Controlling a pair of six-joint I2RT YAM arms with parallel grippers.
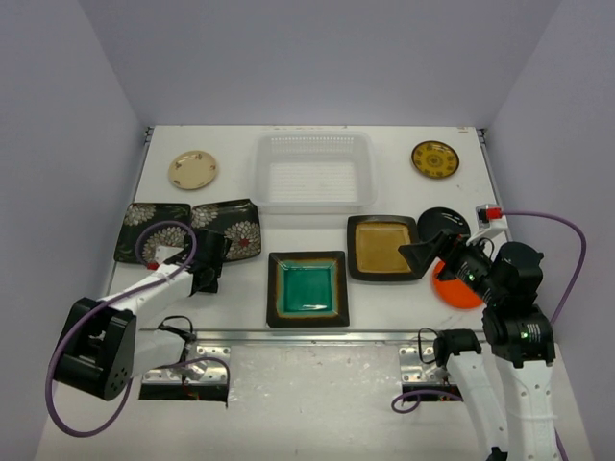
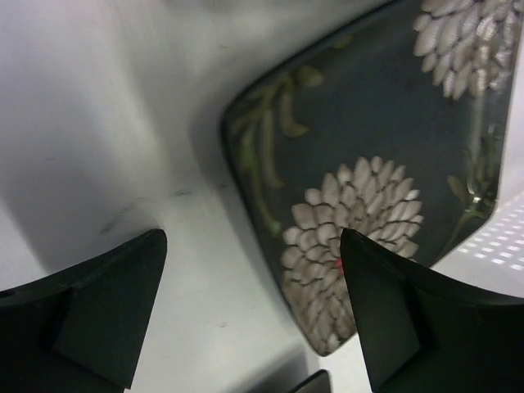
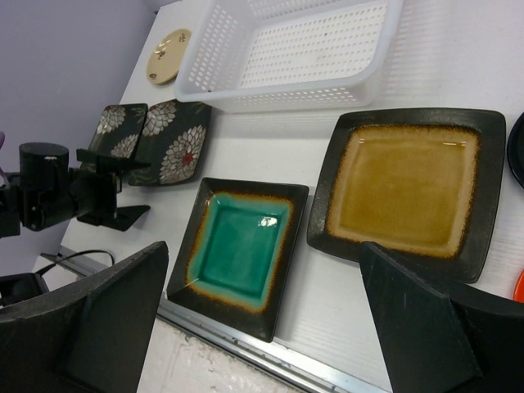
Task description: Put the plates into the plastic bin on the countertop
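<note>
So the bin point(image 1: 314, 179) sits at the back middle of the countertop point(image 1: 384, 312) with none of the plates in it. Cream plate point(image 1: 193, 169) is off to its left, yellow patterned one point(image 1: 435, 158) to its right. Two floral plates point(image 1: 151, 230) point(image 1: 233, 226) lie edge to edge on the left, the teal one point(image 1: 307, 288) is front centre, and the amber one point(image 1: 383, 247) is just right of that. Black plate point(image 1: 444, 221) and orange plate point(image 1: 454, 291) are partly hidden behind the right arm.

Left gripper point(image 2: 254, 319) has its jaws spread wide at the near edge of the right floral plate, one finger over the rim, the other over bare countertop. Can't tell if it's touching.

Right gripper point(image 3: 262, 311) is also wide apart and holding nothing, hanging by the amber plate's right side, its camera looking across amber and teal
</note>
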